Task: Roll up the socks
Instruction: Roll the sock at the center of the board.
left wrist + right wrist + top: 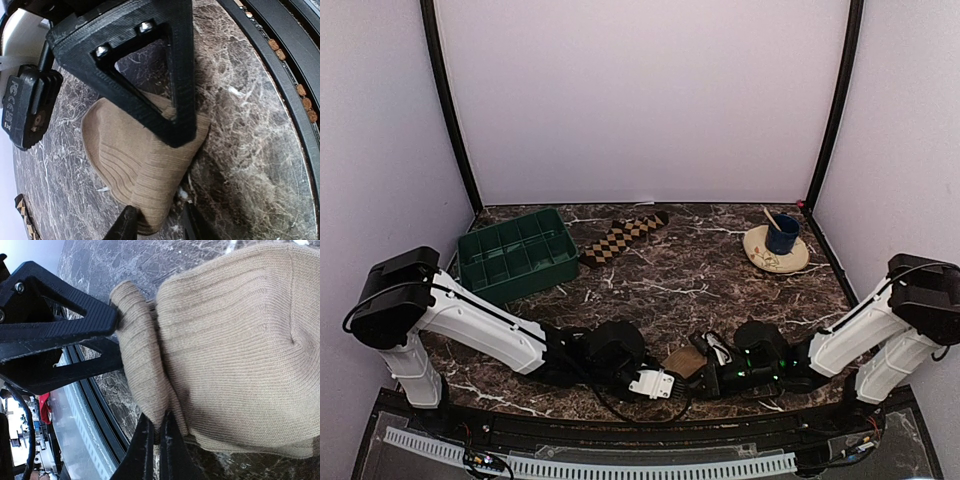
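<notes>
The plain tan sock [685, 360] lies bunched on the marble near the front edge, between both grippers. The left wrist view has its ribbed end [145, 165] between the fingertips of my left gripper [157, 222], which is closed partway on it. My right gripper [157, 432] is shut, pinching a fold of the same sock [235, 340]. The left gripper's black fingers [75, 325] meet that fold from the other side. The brown-and-black checkered sock [620, 238] lies flat at the back, untouched.
A green divided tray [470, 262] sits at the back left beside the checkered sock. A cream plate [798, 262] with a blue cup [782, 235] and a stick stands at the back right. The table's raised front rim [280, 85] runs just in front of both grippers.
</notes>
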